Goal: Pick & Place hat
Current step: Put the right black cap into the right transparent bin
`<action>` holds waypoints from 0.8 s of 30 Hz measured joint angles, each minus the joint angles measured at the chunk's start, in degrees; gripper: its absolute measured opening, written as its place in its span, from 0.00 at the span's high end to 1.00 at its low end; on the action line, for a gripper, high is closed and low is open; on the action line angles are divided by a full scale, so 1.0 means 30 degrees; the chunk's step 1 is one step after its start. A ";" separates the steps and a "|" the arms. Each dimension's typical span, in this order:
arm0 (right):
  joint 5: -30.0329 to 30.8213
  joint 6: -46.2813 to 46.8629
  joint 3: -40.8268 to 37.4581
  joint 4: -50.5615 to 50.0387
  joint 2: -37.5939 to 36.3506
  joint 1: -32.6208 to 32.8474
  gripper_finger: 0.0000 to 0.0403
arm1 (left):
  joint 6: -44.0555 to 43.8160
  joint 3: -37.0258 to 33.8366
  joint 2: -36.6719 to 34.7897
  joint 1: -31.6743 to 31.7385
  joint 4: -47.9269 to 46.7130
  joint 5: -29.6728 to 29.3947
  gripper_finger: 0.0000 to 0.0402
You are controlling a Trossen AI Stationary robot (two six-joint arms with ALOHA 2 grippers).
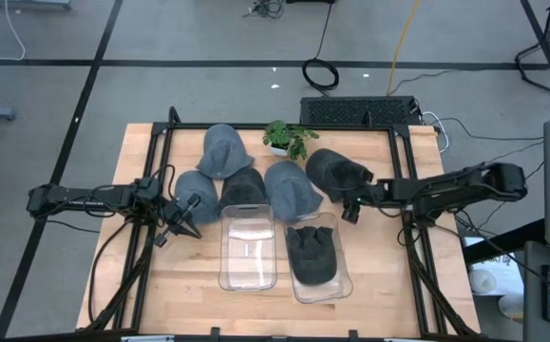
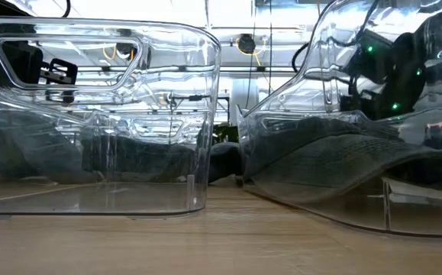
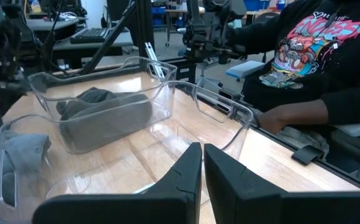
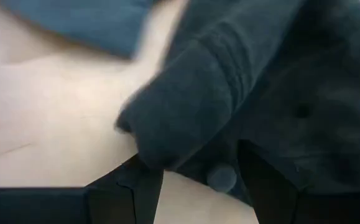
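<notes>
Several hats lie on the far half of the table: two grey-blue ones [image 1: 225,152] [image 1: 197,188], a dark one [image 1: 243,187], a blue-grey one [image 1: 292,185] and a dark hat [image 1: 336,171] at the right. Another dark hat [image 1: 314,252] lies in the right clear bin [image 1: 343,285]. The left clear bin [image 1: 248,275] holds no hat. My right gripper [image 1: 353,202] is at the near right edge of the dark hat, part open. My left gripper [image 1: 184,223] is shut and holds nothing, left of the bins. My right gripper has not yet pinched the dark hat's edge [image 4: 198,149] between its two fingers [image 4: 143,183], which stay well apart around the cloth. It comes from the table's right, slanting down. The rest of the hat lies on the table.
A small potted plant [image 1: 289,138] stands at the far edge behind the hats. A black frame [image 1: 403,152] runs along the table's sides. A person in a dark printed shirt [image 3: 316,56] sits beyond the table's near side, one hand near its edge.
</notes>
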 joint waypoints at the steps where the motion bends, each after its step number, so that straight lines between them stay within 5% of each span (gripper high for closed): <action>1: 0.0717 -0.0020 -0.0007 0.0005 0.0225 0.0000 0.52 | 0.0000 0.0000 -0.0006 0.0007 0.0013 0.0003 0.94; 10: 0.7243 0.0173 -0.0018 0.0629 0.0676 0.0350 0.73 | 0.0000 0.0000 -0.0005 0.0005 0.0006 0.0002 0.94; 15: 0.8062 -0.1431 -0.0022 0.1958 0.0423 0.0452 0.96 | 0.0000 0.0000 -0.0001 0.0001 0.0006 0.0000 0.94; 24: 1.0111 -0.2920 -0.0022 0.2780 -0.1367 0.1092 1.00 | 0.0000 0.0000 0.0000 0.0002 0.0008 -0.0003 0.94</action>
